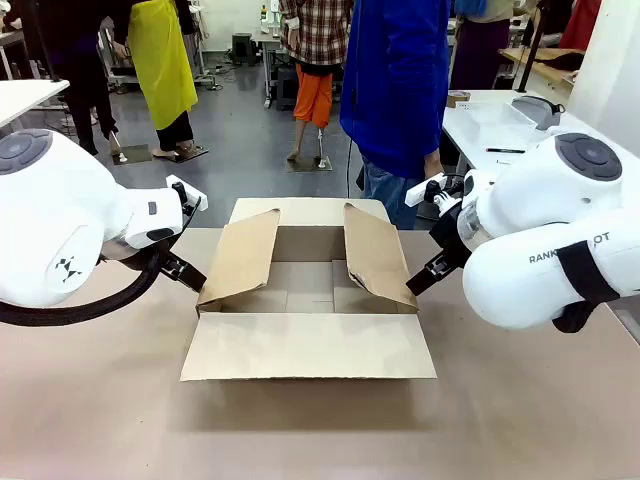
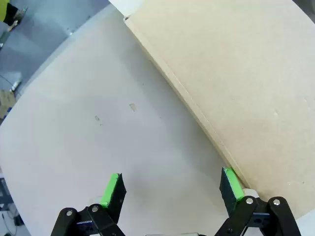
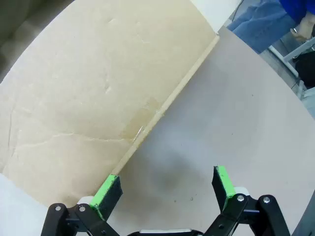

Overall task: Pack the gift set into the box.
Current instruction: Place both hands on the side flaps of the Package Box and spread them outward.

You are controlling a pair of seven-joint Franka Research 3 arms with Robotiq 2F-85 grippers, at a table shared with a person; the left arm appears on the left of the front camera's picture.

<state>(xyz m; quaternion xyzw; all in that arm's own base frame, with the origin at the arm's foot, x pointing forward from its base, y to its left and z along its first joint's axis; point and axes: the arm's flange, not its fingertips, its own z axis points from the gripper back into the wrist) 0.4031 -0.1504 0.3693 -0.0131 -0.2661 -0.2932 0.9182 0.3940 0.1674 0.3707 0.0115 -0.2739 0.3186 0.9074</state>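
Front view is showing the box (image 1: 300, 348) sitting mid-table (image 1: 520, 420), its long axis running side to side between the two arms. Its near flap is lying flat toward the robot, and its far flap is folding out toward a person in blue (image 1: 395, 80) who is standing just beyond the box. The left side flap (image 1: 240, 260) and the right side flap (image 1: 375, 255) are leaning inward over the opening, and the coming move is likely turning on that. The left gripper (image 1: 190, 272) is hanging just outside the box's left wall and the right gripper (image 1: 420, 280) just outside its right wall, so each arm is the nearer one to its own side flap. Left wrist view is looking along the left gripper (image 2: 171, 187), whose jaws are standing wide apart and holding nothing. One green pad (image 2: 230, 183) is sitting right at the box's (image 2: 246, 73) cardboard edge, touching or just beside it, I cannot tell which, while the other is hovering over bare table (image 2: 98, 123) away from the box. Right wrist view is mirroring this: the right gripper (image 3: 165, 187) is spread wide and gripping nothing, with one pad (image 3: 109, 191) lying at the box's (image 3: 98, 88) edge and the other over the table (image 3: 236, 108) on the side away from the box. Judging from this, each side flap is probably needing a push outward before the gift set is going in.
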